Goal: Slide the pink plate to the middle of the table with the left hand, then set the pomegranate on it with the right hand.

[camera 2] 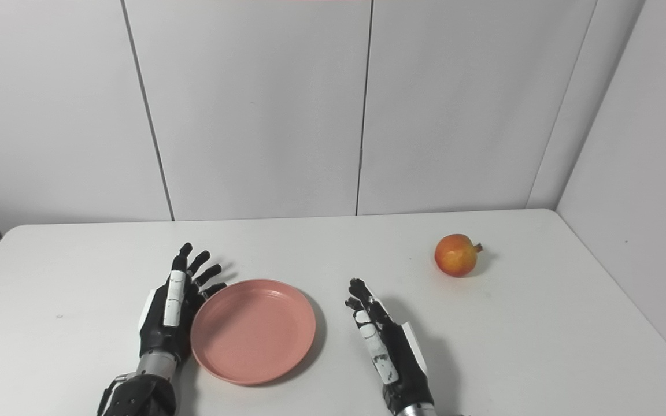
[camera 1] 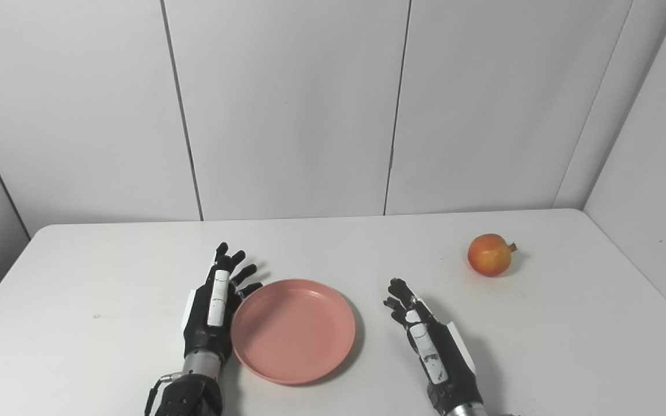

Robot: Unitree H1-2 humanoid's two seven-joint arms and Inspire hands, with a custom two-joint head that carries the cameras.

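While my open left hand point(camera 1: 213, 309) is resting against the pink plate point(camera 1: 293, 330) mid-table, my empty, open right hand point(camera 1: 428, 341) is too far off to risk rolling the distant pomegranate point(camera 1: 489, 255) away.

No readable text, labels or numbers anywhere.

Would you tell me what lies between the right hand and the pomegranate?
Nothing: only bare table separates the right hand from the pomegranate, as both eye views show.

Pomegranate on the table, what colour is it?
Orange-red with yellowish patches; the pomegranate shows best in the left eye view.
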